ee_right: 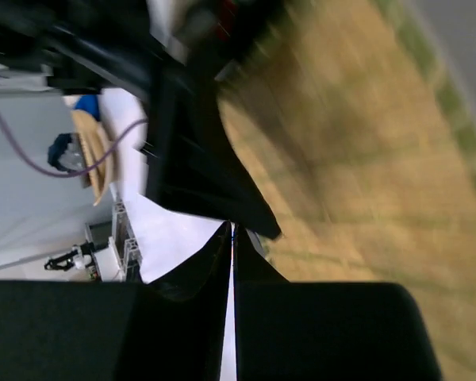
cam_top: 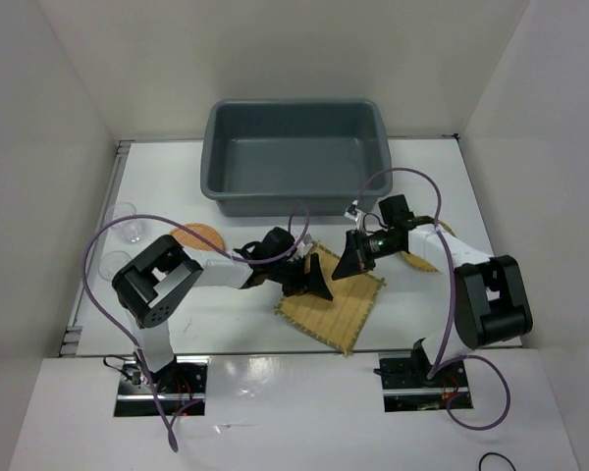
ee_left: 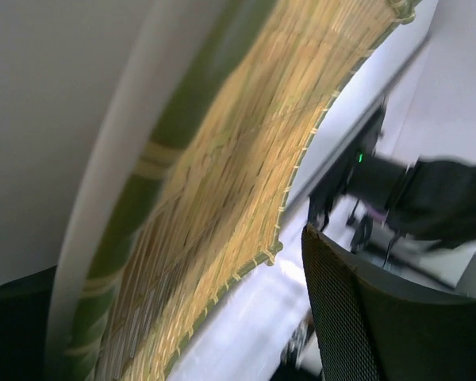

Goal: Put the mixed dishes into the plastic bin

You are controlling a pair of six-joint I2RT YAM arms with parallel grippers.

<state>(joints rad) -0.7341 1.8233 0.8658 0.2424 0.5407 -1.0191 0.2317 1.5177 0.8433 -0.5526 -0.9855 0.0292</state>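
The yellow woven mat point(cam_top: 339, 304) lies on the table in front of the grey-blue bin point(cam_top: 294, 147), which holds nothing. My left gripper point(cam_top: 309, 278) is closed on the mat's left edge. In the left wrist view the mat point(ee_left: 246, 159) fills the gap next to the left finger. My right gripper point(cam_top: 353, 263) is shut and empty over the mat's far corner point(ee_right: 357, 159), facing the left gripper. An orange plate point(cam_top: 198, 235) lies behind the left arm. A tan plate point(cam_top: 420, 259) lies partly under the right arm. Two clear cups point(cam_top: 126, 221) stand at the far left.
White walls enclose the table on the left, back and right. The purple cables of both arms loop above the table near the bin's front wall. The second cup point(cam_top: 111, 265) stands close to the left arm's elbow.
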